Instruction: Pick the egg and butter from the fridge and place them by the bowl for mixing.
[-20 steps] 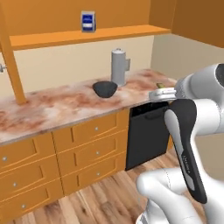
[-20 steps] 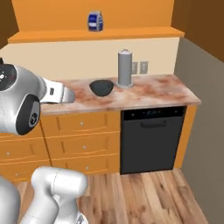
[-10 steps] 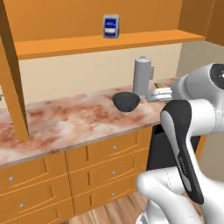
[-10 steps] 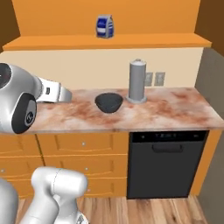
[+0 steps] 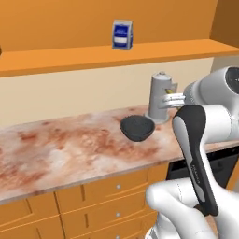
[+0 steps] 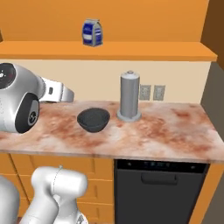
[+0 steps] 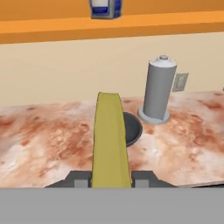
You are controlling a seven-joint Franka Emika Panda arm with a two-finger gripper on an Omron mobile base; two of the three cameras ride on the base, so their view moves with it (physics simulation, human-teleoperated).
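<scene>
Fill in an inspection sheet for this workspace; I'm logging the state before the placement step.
Surface: marbled counter, bare around the bowl.
Job's things: butter held upright between the fingers; bowl on the counter; egg nothing seen.
Clutter: grey cylinder right of the bowl; blue carton on the shelf.
Grippers: gripper shut on the butter.
Cables: nothing seen.
Surroundings: wall outlets, dishwasher, wooden drawers.

Counter [image 6: 166, 135]: long marbled top, reddish-brown and cream, against a beige wall.
Canister [image 6: 129, 96]: tall grey cylinder with a knob, upright near the wall.
Carton [image 6: 92, 32]: blue and white, on the orange shelf [image 6: 144, 50].
Outlets [image 6: 152, 92]: two, beside the canister.
Dishwasher [image 6: 159, 190]: black, under the counter.
Drawers [image 5: 98, 196]: orange fronts, small knobs.
</scene>
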